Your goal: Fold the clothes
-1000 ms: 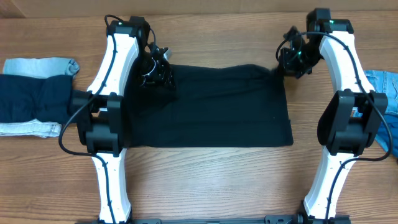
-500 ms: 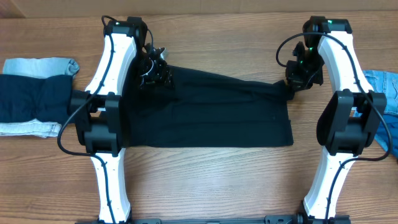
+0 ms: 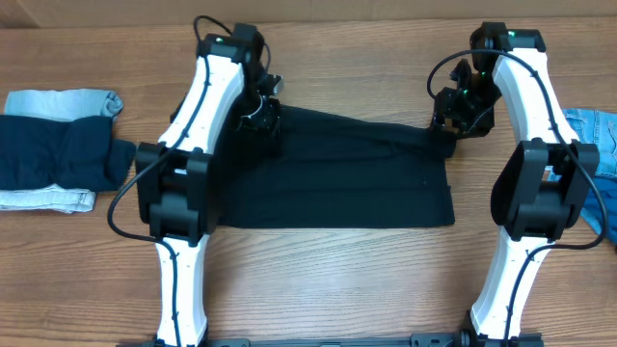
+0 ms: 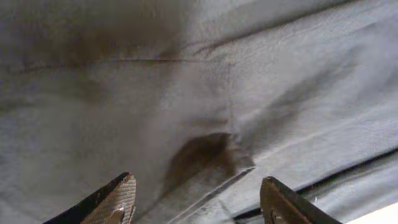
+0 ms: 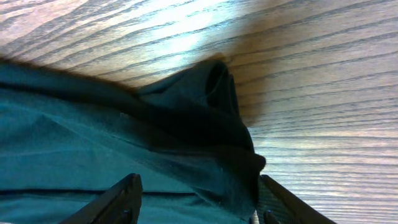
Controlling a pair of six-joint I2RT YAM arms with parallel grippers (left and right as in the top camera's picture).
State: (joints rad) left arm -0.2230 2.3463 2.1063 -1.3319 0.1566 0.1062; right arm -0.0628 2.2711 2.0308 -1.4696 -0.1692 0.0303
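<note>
Black garment point(image 3: 337, 178), spread roughly flat at mid-worktop point(image 3: 318, 289), long axis running left to right. Shows a straight near edge and a slanted, rumpled far edge. Lies between the two arms, with the far-right corner under the right one.

Left gripper point(image 3: 262, 118): poised over the cloth, inward of the far-left corner, jaws spread wide, fingertips point(image 4: 115, 200) down at the cloth on either side of a small pucker, nothing pinched. Right gripper point(image 3: 453, 120): over the far-right corner, likewise released. Straddles a bunched, doubled-over corner with open fingers point(image 5: 121, 199), bare wood just beyond.

Neither arm nearer overall; a corner directly below the right one only. Points, as a guess, to a two-handed pinch along the far edge. Calls next for closing both grippers, then probably drawing the far edge toward the near one, across the short axis. Wants both pinches level, to keep the slant out of the fold. Looks easier on the right, with cloth heaped thick between the fingers; risks a skid over the flat top layer on the left.

Further out: navy garment point(image 3: 53, 154), folded, at the left edge of the worktop, resting on pale denim point(image 3: 63, 100), well apart from the black one. More denim point(image 3: 590, 130) at the right edge, partly behind the right arm. No containers in view, so nothing held in anything.
</note>
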